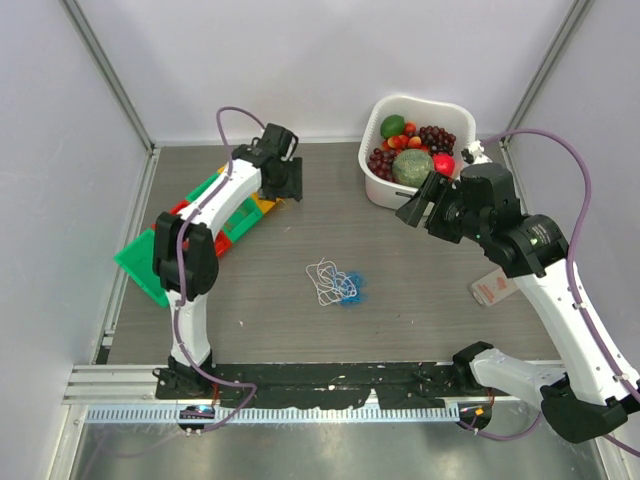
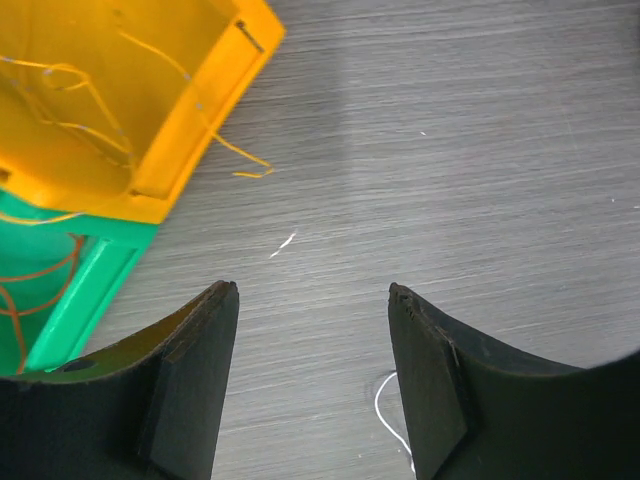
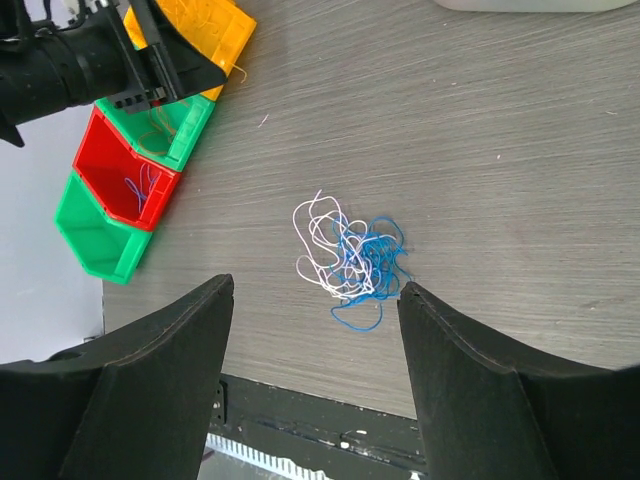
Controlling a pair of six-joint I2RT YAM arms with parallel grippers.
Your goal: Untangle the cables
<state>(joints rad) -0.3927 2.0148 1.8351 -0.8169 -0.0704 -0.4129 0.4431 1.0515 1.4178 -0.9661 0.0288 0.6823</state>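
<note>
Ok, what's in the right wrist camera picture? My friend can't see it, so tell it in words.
A small tangle of white and blue cables lies on a grey table, framed by the open right gripper. At the upper left sit yellow, green and red bins, with the left arm over them.

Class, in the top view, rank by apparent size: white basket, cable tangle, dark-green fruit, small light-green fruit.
1. white basket
2. cable tangle
3. dark-green fruit, only slightly smaller
4. light-green fruit
</note>
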